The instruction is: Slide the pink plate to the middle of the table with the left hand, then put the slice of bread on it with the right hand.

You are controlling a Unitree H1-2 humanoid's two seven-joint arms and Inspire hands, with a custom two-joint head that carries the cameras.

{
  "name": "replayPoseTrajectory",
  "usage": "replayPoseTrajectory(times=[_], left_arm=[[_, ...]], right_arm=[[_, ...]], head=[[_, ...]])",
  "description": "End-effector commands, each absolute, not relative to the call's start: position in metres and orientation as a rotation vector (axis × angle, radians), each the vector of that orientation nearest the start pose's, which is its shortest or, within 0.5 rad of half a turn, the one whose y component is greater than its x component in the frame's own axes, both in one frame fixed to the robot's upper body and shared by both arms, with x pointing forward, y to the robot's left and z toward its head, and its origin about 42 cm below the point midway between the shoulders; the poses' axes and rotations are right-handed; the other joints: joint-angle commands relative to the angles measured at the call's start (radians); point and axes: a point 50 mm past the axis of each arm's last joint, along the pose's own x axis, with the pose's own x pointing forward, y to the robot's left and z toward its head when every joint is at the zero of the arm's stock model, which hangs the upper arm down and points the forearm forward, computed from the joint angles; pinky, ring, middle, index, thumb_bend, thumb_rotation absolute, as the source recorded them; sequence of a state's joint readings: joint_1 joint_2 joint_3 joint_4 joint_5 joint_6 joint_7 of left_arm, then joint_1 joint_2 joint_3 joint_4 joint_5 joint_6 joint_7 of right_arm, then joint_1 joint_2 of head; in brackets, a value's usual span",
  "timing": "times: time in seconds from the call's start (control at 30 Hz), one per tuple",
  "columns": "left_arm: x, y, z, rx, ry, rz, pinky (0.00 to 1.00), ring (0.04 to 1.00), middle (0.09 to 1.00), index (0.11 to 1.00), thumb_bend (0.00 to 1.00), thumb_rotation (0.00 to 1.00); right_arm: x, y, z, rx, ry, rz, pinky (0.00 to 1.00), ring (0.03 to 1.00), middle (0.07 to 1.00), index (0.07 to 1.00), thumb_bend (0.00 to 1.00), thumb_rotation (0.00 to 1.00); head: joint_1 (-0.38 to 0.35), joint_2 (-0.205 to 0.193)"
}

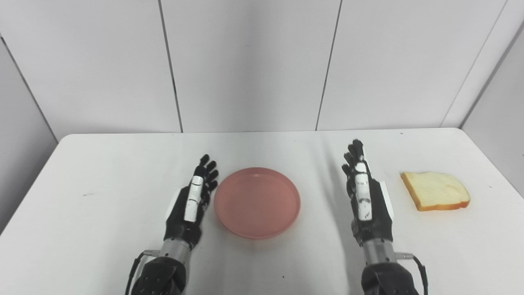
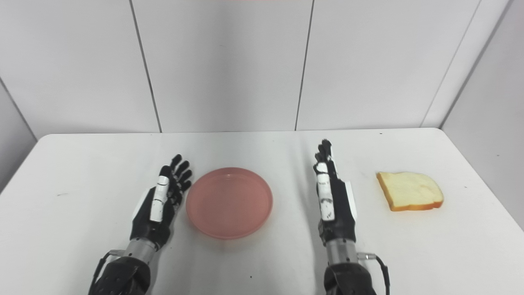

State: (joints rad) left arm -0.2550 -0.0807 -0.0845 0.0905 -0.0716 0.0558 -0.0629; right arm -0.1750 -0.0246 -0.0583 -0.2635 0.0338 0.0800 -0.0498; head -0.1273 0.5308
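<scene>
The shallow round pink plastic plate [image 1: 257, 202] is sitting near the middle of the white table [image 1: 102, 229], so the slide looks about done — the bread is what matters now. The tan-crusted slice of white bread [image 1: 435, 191] is lying flat to the right of the black-and-white right hand [image 1: 365, 196], apart from it, its longer side running across the table. That hand is standing edge-up, fingers [image 1: 355, 155] stretched out and holding nothing — clearly the nearer one to the bread. The left hand [image 1: 191, 203] is waiting just beside the plate's left rim, fingers extended, empty too; whether it is touching the rim, I cannot tell.
</scene>
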Motion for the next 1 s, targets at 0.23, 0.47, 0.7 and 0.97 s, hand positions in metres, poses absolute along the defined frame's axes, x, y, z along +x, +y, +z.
replayPoseTrajectory(times=[0.23, 0.47, 0.7, 0.97], left_arm=[[0.356, 0.129, 0.165, -0.093, -0.258, -0.244, 0.97, 0.971, 0.985, 0.986, 0.75, 0.97], [0.354, 0.133, 0.164, -0.062, -0.281, -0.254, 0.97, 0.965, 0.979, 0.983, 0.73, 1.00], [0.349, 0.142, 0.165, -0.088, -0.274, -0.266, 1.00, 0.972, 0.990, 0.998, 0.72, 1.00], [0.348, 0.153, 0.161, -0.078, -0.277, -0.276, 0.96, 0.957, 0.978, 0.990, 0.76, 1.00]], right_arm=[[0.345, -0.263, 0.292, -0.181, -0.477, -0.040, 1.00, 0.988, 1.000, 1.000, 0.66, 0.87], [0.340, -0.312, 0.352, -0.609, -0.467, -0.043, 0.93, 0.985, 1.000, 1.000, 0.79, 0.83], [0.331, -0.359, 0.399, -0.924, -0.423, 0.037, 0.92, 0.999, 1.000, 1.000, 0.97, 0.57], [0.327, -0.390, 0.426, -1.215, -0.298, 0.004, 0.88, 0.960, 0.978, 0.993, 1.00, 0.37]], head=[[-0.060, -0.012], [-0.140, -0.024], [-0.216, -0.036], [-0.247, -0.026]])
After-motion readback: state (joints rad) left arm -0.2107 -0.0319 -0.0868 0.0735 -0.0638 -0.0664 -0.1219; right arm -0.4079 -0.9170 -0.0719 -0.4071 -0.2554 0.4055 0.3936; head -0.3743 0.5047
